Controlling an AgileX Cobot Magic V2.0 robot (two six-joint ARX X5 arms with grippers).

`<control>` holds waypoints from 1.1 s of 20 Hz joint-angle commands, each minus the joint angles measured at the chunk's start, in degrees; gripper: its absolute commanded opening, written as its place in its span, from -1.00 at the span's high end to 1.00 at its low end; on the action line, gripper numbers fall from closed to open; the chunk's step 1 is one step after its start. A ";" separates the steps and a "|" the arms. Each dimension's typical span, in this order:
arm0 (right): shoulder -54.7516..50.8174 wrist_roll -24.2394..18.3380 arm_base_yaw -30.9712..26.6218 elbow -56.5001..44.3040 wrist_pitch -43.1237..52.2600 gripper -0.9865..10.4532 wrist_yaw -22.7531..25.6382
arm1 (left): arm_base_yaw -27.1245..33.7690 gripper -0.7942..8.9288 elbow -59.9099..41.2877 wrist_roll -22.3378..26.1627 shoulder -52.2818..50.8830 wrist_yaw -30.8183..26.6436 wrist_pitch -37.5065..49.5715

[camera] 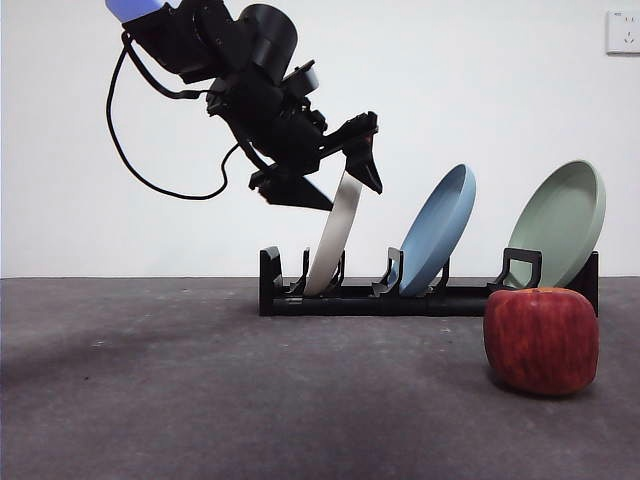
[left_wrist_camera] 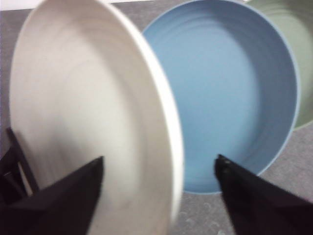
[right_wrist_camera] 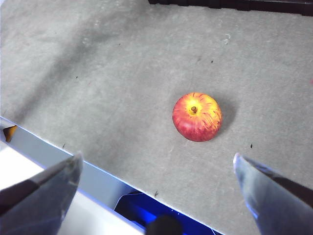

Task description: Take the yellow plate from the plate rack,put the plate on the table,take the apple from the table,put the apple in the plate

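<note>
left gripper [camera: 345, 183] astride yellow plate [camera: 335, 235] rim

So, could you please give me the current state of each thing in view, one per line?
yellow plate: upright in the plate rack, first slot, rim between the open jaws
blue plate: leaning in the middle slot
green plate: leaning in the end slot
apple: resting on the table, untouched
left gripper: open, astride the yellow plate's rim
right gripper: open, above the table
</note>
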 commanded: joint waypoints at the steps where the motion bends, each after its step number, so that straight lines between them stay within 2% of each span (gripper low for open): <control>1: -0.09 0.35 0.15 0.15 0.17 -0.22 -0.09 | -0.17 0.59 0.07 0.68 0.39 0.00 0.44; 4: -0.09 0.35 0.15 0.15 0.17 -0.22 -0.09 | -0.17 0.86 0.07 0.63 0.28 2.01 0.20; 7: -0.09 0.35 0.15 0.15 0.15 -0.22 -0.09 | -0.11 0.85 0.09 0.61 -0.22 6.34 -0.22; 13: -0.09 0.35 0.15 0.15 0.15 -0.22 -0.09 | 0.26 0.85 0.11 0.72 -5.84 6.62 -3.17; 16: -0.09 0.35 0.15 0.15 0.15 -0.22 -0.09 | 0.26 0.85 0.11 3.15 -10.34 6.38 -6.19; 19: -0.09 0.35 0.15 0.15 0.15 -0.22 -0.11 | 0.17 0.85 0.11 5.73 -16.22 6.47 -13.27; 22: -0.09 0.37 0.15 0.15 0.15 -0.22 -0.11 | -1.46 0.85 0.11 12.76 -23.06 5.22 -26.38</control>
